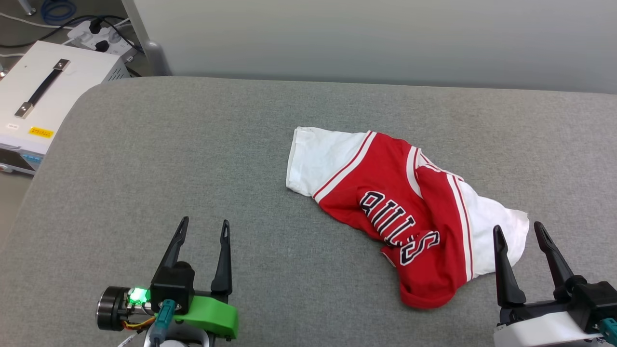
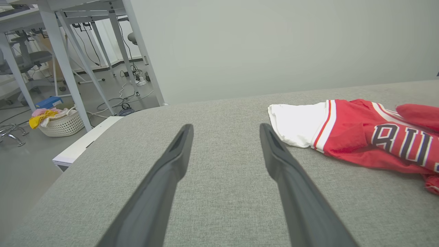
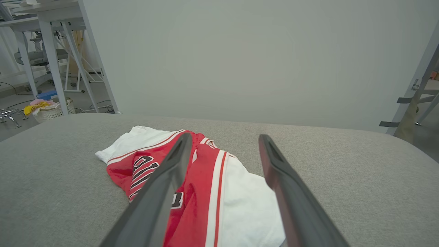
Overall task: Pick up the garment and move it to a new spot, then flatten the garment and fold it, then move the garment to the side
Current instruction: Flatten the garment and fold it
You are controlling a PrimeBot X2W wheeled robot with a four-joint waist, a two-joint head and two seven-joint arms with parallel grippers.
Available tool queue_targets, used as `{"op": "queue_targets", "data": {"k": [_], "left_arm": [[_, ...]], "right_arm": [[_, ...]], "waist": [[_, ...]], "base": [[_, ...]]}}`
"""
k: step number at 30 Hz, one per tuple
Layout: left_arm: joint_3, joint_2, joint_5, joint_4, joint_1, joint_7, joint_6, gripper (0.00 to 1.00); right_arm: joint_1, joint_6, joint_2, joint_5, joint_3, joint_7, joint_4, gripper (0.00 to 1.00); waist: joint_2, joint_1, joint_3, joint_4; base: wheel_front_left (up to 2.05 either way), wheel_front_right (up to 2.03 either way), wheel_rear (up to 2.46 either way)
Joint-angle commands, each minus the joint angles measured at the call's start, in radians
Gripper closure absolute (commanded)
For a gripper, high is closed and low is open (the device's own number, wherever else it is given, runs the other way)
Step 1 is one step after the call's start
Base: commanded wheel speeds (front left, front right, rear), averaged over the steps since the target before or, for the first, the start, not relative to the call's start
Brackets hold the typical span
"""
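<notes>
On the head view, the crumpled red Bulls tee [image 1: 385,193] lay right of centre on the grey padded table [image 1: 168,159], with one white sleeve pointing left. The left gripper [image 1: 205,221] sat well apart from it, jaws wide and empty. The right gripper [image 1: 516,226] was spread too, tips just beside the other white sleeve. Left wrist view: fingers open over bare table, tee off to the right. Right wrist view: open fingers framed the tee's near sleeve, holding nothing.

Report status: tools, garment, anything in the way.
Left tool open, over grey table. Right tool open, beside white sleeve of garment. Garment crumpled, not gripped. Nothing blocking.
</notes>
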Motion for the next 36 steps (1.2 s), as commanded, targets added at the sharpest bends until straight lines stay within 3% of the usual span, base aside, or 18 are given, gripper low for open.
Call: {"op": "queue_targets", "data": {"k": [1,10,18,24,29,36], "left_arm": [[0.009,-0.007,0.012,0.003,0.014,-0.006,-0.008,0.00],[0.045,0.014,0.020,0.028,-0.116,-0.006,-0.093,0.00],[0.043,0.082,0.020,0.106,-0.422,-0.006,-0.214,0.00],[-0.020,0.131,-0.055,0.274,-0.677,0.029,-0.252,0.00],[-0.156,0.171,-0.222,0.381,-0.884,0.201,-0.254,0.00],[-0.395,0.234,-0.523,0.474,-1.114,0.644,-0.255,0.00]], "right_arm": [[0.006,-0.001,-0.001,-0.002,0.002,-0.002,0.001,0.00],[-0.031,-0.001,-0.001,-0.006,0.004,-0.002,-0.016,0.00],[-0.091,-0.001,-0.001,-0.016,0.018,-0.002,-0.036,0.00],[-0.134,-0.001,-0.001,-0.015,0.032,-0.002,-0.048,0.00],[-0.175,-0.001,-0.001,-0.006,0.039,-0.002,-0.064,0.00],[-0.228,-0.001,-0.001,0.003,0.030,-0.002,-0.083,0.00]], "waist": [[0.0000,0.0001,0.000,-0.002],[0.0000,0.0001,0.030,-0.024],[0.0000,0.0001,0.098,-0.073],[0.0000,0.0001,0.158,-0.117],[0.0000,0.0001,0.228,-0.149],[0.0000,0.0001,0.335,-0.178]], "base": [[0.00,0.00,0.00],[0.00,0.00,0.00],[0.00,0.00,0.00],[0.00,0.00,0.00],[0.00,0.00,0.00],[0.00,0.00,0.00]]}}
